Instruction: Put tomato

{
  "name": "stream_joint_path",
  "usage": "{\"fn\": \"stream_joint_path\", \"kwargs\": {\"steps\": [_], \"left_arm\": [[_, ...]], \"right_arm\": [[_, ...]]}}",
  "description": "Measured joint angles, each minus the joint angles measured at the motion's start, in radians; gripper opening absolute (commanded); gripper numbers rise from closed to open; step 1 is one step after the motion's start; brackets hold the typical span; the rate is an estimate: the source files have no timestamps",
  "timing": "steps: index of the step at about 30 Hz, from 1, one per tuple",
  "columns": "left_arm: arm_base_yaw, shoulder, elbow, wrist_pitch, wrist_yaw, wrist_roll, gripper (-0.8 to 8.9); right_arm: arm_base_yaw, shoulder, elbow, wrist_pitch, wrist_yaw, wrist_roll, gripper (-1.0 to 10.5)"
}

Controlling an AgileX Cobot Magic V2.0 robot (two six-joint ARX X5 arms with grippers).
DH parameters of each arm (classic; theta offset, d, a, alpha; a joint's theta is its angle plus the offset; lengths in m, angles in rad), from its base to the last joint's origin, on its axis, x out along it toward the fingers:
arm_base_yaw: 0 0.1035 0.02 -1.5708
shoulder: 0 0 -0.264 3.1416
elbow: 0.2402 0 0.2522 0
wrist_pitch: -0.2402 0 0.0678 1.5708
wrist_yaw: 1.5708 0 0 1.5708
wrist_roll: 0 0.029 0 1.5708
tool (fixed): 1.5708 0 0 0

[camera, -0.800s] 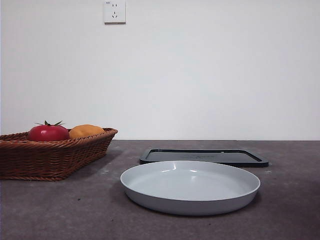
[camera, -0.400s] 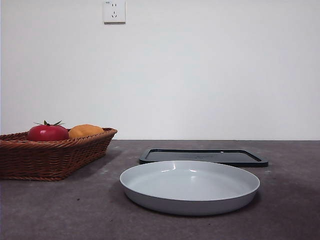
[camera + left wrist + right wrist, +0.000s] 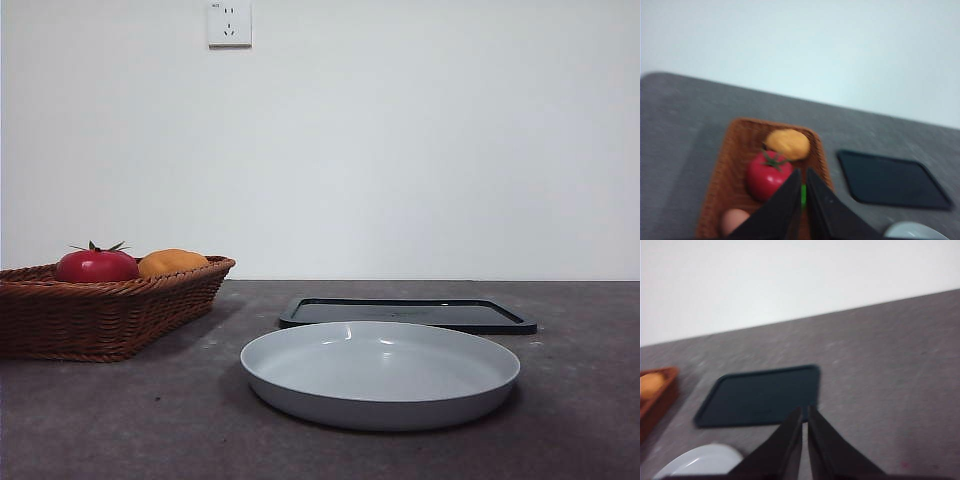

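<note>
You are raising the left hand [image 3: 803, 187], jaws nearly closed and empty, short of the tomato [image 3: 767, 174] lying in the wicker basket [image 3: 732, 165] beside the orange fruit [image 3: 787, 143], so you are likely needing to open wide before descending

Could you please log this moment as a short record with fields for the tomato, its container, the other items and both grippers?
tomato: in the wicker basket, untouched, stem up
beside it: orange-yellow fruit, touching or nearly so
also in basket: pale egg-like item, seen only from the left wrist
grey plate: on the table, nothing in it
black tray: flat behind the plate
left gripper: shut, raised short of the basket
right gripper: shut, raised well short of the tray
</note>
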Motion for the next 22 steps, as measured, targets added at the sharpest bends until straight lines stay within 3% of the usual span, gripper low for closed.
{"fn": "stream_joint_path", "kwargs": {"steps": [6, 14, 22], "left_arm": [[-0.025, 0.215, 0.185, -0.071, 0.108, 0.004, 0.16], [-0.083, 0.491, 0.385, -0.147, 0.224, 0.074, 0.16], [-0.160, 0.657, 0.511, -0.229, 0.232, 0.142, 0.16]], "right_arm": [[0.039, 0.179, 0.138, -0.040, -0.093, -0.010, 0.1], [0.134, 0.435, 0.332, -0.063, -0.220, -0.109, 0.1], [0.269, 0.595, 0.433, -0.080, -0.225, -0.180, 0.1]]}}
